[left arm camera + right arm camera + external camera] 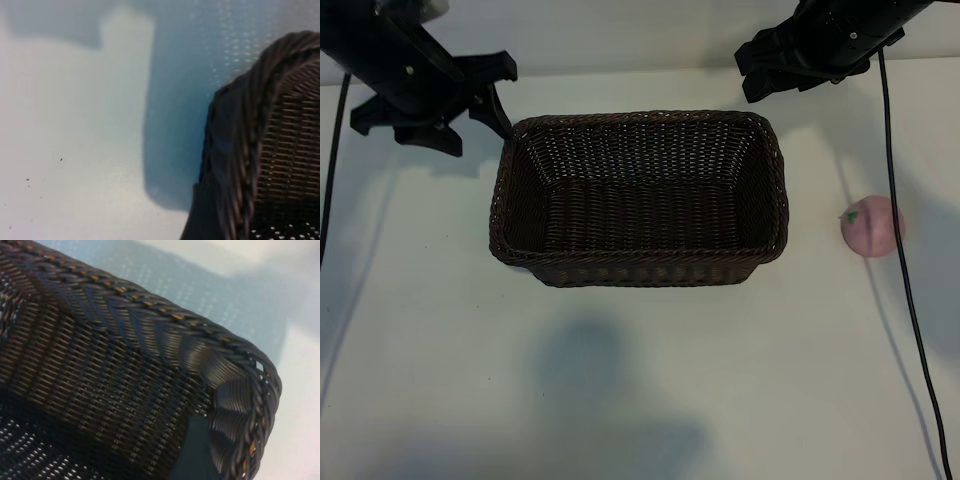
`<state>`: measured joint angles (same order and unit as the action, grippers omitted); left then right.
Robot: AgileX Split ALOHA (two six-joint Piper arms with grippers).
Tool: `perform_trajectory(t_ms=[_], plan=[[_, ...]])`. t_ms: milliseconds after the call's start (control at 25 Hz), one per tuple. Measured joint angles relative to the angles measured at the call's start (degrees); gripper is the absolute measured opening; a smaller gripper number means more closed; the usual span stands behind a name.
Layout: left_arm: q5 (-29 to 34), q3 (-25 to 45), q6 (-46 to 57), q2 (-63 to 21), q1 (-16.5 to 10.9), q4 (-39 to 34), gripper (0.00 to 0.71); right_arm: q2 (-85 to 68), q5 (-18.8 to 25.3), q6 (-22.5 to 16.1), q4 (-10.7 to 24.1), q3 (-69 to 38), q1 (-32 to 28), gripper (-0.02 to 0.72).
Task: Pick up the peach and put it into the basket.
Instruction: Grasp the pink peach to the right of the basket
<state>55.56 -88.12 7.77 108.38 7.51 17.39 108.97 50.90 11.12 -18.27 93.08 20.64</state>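
Note:
The peach (pixel 871 226), a small pale-pink ball with a green mark, lies on the white table to the right of the basket, apart from both grippers. The dark-brown woven basket (pixel 640 117) stands in the middle with nothing inside. My left gripper (pixel 510 100) hovers open at the basket's far left corner, whose braided rim (pixel 250 150) fills one side of the left wrist view. My right gripper (pixel 742 75) hangs open above the far right corner, and the right wrist view looks down on that rim (pixel 150 305) and inner wall. Neither gripper holds anything.
A black cable (pixel 905 270) runs down the table's right side, just past the peach. Another cable (pixel 332 170) hangs at the far left. White table surface (pixel 620 380) stretches in front of the basket.

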Motion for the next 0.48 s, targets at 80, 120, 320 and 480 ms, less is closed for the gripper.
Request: perform_trajectory(t_ms=[80, 120, 320, 480], plan=[[2.04, -1.74, -0.54, 0.0, 0.0, -0.99, 0.537, 0.0, 0.0, 0.0, 0.0, 0.0, 0.0, 0.585], [3.06, -2.62, -0.78, 0.0, 0.0, -1.86, 0.537, 0.0, 0.05, 0.0, 0.0, 0.0, 0.0, 0.585], [5.58, -4.04, -1.17, -1.31, 0.0, -6.79, 0.537, 0.0, 0.57, 0.0, 0.07, 0.0, 0.0, 0.585], [6.21, -4.08, -1.31, -1.99, 0.0, -8.37, 0.537, 0.0, 0.62, 0.0, 0.13, 0.0, 0.0, 0.585]])
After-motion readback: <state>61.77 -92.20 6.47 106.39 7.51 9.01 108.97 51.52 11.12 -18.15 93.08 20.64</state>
